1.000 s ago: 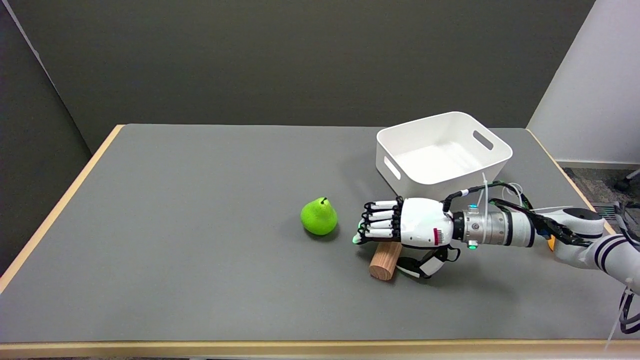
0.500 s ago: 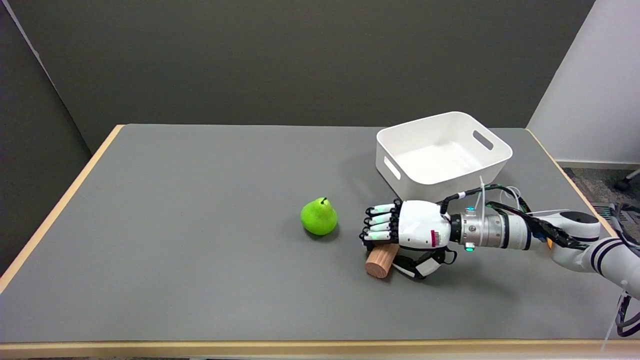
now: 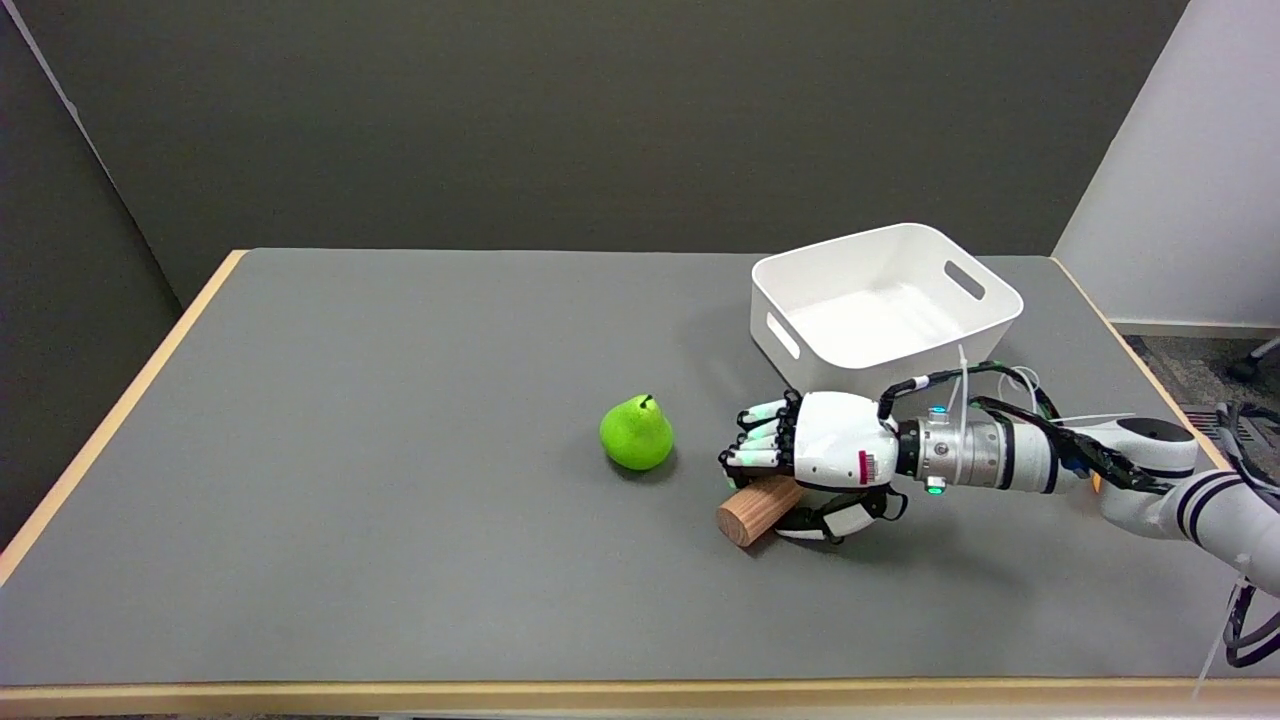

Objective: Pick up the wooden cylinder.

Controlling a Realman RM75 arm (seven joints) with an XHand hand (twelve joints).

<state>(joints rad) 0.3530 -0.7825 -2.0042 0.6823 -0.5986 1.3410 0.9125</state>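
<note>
On the bench (image 3: 400, 450), just right of the pear (image 3: 637, 434), the wooden cylinder (image 3: 757, 509) lies on its side, and your hand (image 3: 815, 462) has it grasped, fingers above and thumb below. It looks light, stiff and smooth, so squeeze around its middle.

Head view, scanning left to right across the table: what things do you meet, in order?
Green pear → light wooden cylinder lying on its side → robot's black-and-white right hand curled over it → white plastic bin with handle slots.
</note>
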